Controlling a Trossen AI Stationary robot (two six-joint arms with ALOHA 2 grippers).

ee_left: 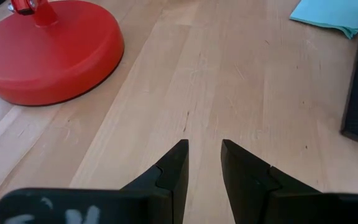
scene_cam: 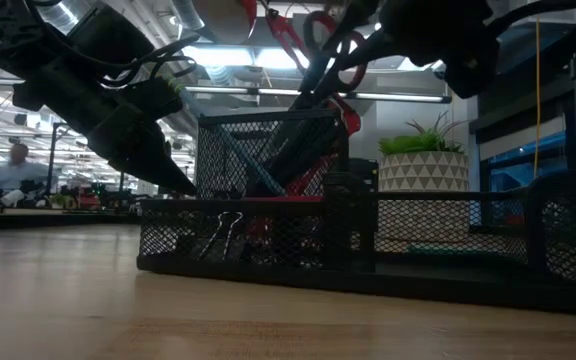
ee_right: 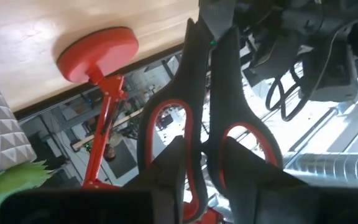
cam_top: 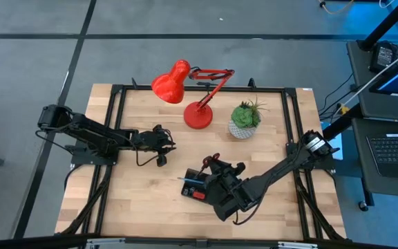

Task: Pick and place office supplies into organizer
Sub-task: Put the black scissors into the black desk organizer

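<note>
The black mesh organizer [scene_cam: 368, 245] stands on the table's near middle [cam_top: 200, 187]. The red-handled scissors [scene_cam: 313, 60] stand tilted in its tall cup, blades down and handles up, beside dark pens [scene_cam: 268, 170]. A black clip [scene_cam: 226, 235] lies in a low compartment. My right gripper [ee_right: 204, 146] hangs over the organizer [cam_top: 216, 168], at the scissors' handles. My left gripper [ee_left: 204, 155] hovers narrowly open over bare wood left of the organizer [cam_top: 161, 144]. The light blue sticky-note pad [ee_left: 331, 12] lies flat on the table beyond it. My right gripper has the scissors by the handle end, pinching the two inner bars [ee_right: 205, 124] where the red-lined loops meet. Its fingers [ee_right: 173, 165] come in nearly level and lie across the scissors. The scissors stand tilted, with their blades down in the organizer's tall cup.
The red desk lamp stands at the table's far middle, its round base [cam_top: 199, 115] close to my left gripper [ee_left: 48, 50]. The green plant in a white pot [cam_top: 244, 121] is to its right. Bare wood lies along the near-left part of the table [cam_top: 130, 200].
</note>
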